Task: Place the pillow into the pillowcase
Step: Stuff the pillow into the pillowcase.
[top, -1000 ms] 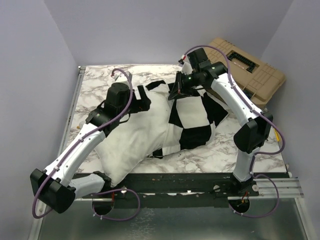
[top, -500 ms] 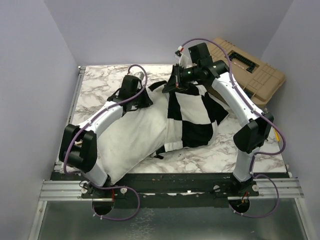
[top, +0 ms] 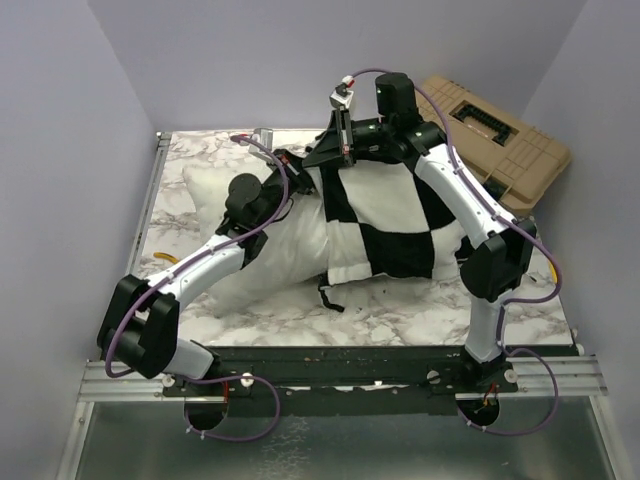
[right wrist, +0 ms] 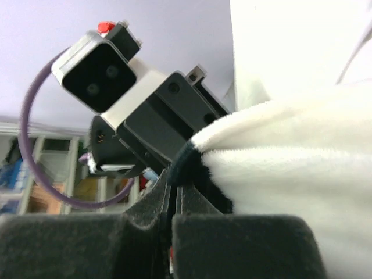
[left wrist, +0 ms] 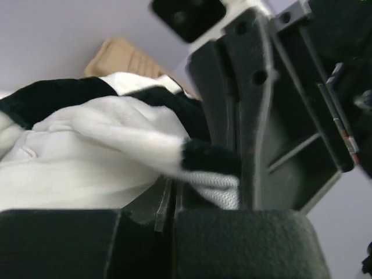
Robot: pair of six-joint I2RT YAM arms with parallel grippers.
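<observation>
A marble-patterned bench seen from above, with two robot arms reaching over it from the near edge. A black-and-white checked pillowcase lies across the middle and right of the bench. A plump white pillow is partly inside the pillowcase. Its bare end sticks out of the pillowcase's open left side, and the rest fills the checked fabric.

Both hands meet at the far corner of the pillowcase's opening, lifted a little above the pillow. The left hand has its fingers pressed together, pinching the dark hem of the pillowcase. The right hand is clamped on the same hem just beside it, fingers together with the fleecy fabric bunched between them. Each wrist camera shows the other hand almost touching its own.

A tan plastic case sits beyond the pillowcase's far right corner, on the bench.
</observation>
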